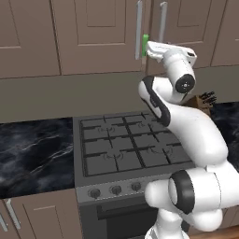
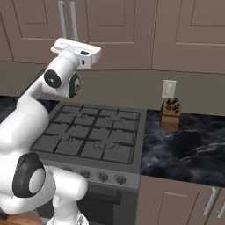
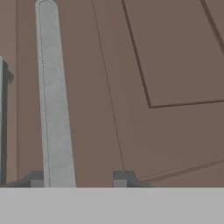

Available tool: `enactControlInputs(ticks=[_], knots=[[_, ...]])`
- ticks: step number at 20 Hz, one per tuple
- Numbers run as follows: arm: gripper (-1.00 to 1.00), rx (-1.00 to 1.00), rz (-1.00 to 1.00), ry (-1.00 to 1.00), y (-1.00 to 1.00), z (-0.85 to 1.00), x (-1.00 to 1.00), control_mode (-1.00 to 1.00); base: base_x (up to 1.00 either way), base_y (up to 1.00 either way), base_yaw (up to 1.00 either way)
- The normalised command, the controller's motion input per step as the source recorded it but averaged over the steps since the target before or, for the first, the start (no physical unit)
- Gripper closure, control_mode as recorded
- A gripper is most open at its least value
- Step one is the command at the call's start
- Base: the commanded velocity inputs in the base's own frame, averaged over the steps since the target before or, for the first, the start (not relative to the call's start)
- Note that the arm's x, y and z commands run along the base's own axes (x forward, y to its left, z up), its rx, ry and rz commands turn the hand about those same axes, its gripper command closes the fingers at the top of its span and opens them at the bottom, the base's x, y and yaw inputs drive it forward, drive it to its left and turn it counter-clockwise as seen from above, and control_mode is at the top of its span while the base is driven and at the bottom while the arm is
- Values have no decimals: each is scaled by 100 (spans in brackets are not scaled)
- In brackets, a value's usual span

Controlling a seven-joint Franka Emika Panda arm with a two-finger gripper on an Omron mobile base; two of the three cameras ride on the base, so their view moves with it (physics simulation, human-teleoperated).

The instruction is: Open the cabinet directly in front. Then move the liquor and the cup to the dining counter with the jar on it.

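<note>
- Gripper (image 3: 78, 179), hand view: two dark finger tips (image 3: 36, 179) poke up at bottom edge, left of centre, spread apart w/ a silver bar handle (image 3: 53, 96) running up between them. Left tip sits right by the bar; right tip stands clear of it. Jaws apart, not clamped.
- Cabinet (image 3: 166, 65) is the brown panelled door behind the handle; recessed panel at upper right of hand view. A second handle's edge shows at far left.
- Left base view: white arm rises from lower right, hand up at top centre against the cabinet (image 1: 93, 32) doors, by the two vertical handles. A small green sliver shows beside the hand; can't tell what it is.
- Right base view: hand at upper left, just below the handles (image 2: 68, 19).
- Grey stove (image 2: 92, 136) sits centre-low, black marble worktop (image 2: 189, 145) at right w/ knife block (image 2: 170, 114) on it.
</note>
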Motion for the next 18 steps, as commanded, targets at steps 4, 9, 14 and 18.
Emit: enactControlInputs(ticks=[4, 9, 14, 18], knots=[[100, 13, -12, 0, -100, 58, -100, -100, 0, 0, 0], [100, 13, -13, 0, -100, 58, -100, -100, 0, 0, 0], [100, 15, -15, 0, -100, 59, -100, -100, 0, 0, 0], [100, 16, -17, 0, -100, 58, -100, -100, 0, 0, 0]])
